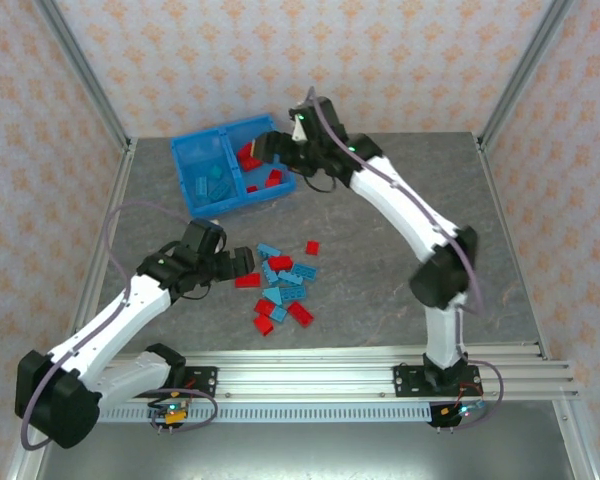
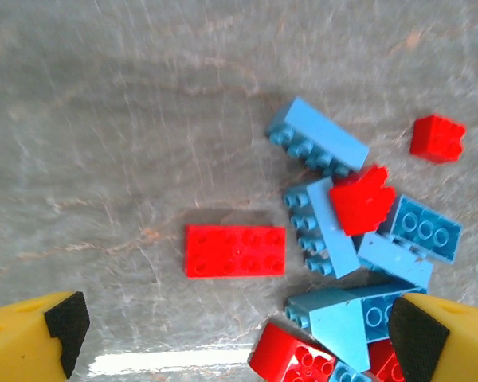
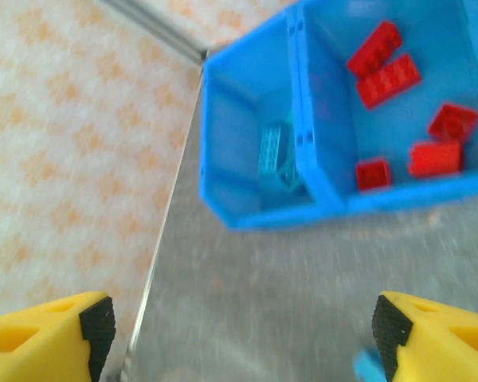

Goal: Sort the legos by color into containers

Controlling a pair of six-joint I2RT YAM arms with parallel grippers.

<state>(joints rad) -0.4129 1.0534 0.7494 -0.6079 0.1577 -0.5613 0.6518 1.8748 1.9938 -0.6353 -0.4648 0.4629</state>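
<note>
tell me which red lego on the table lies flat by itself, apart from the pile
The flat red two-by-four lego, studs up, left of the pile on the table; the other red one lying apart is small.

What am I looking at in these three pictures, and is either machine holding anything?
These are two robot arms bolted to the near edge of a grey table. One picture looks down from above; the other two come from small cameras on each arm's wrist, so the yellow, black-tipped fingers at the bottom corners belong to that arm's own claw.

The left claw is open above a loose pile of red and light blue toy bricks, with two red bricks lying apart from the rest. The right claw is near a blue bin with two compartments: red bricks in one, light blue ones in the other. Its fingers are spread wide too. Neither claw holds anything.
</note>
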